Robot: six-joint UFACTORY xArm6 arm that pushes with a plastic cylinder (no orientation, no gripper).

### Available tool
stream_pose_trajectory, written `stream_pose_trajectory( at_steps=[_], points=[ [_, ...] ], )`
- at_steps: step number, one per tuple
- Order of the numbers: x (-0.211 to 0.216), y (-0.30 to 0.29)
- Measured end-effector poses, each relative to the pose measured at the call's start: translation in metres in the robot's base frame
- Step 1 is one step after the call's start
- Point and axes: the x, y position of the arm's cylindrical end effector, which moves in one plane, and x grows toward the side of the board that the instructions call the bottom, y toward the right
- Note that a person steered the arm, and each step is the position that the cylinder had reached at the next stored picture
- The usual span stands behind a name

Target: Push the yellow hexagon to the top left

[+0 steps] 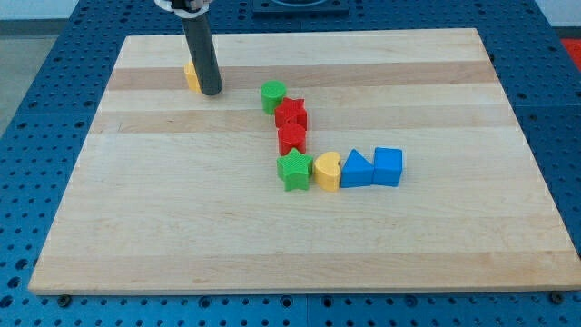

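Holding nothing, my tip [211, 93] touches the yellow hexagon [191, 76] near the board's [408, 245] top left, the green block [273, 94] well apart.

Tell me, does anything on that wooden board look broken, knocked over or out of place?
Nothing stands out. The yellow hexagon sits alone near the view's top left, mostly hidden behind my tip. The other blocks lie in a tidy curved line mid-board, from the green block down to the blue cube, all resting flat.

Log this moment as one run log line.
tip touching yellow hexagon right side | hexagon near board top left | other blocks clustered centre
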Motion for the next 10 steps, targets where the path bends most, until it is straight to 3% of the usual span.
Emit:
stream_pose_trajectory(
  at_steps=[5,10],
  points=[
    [-0.025,-0.033],
    [-0.037,-0.019]
  ],
)
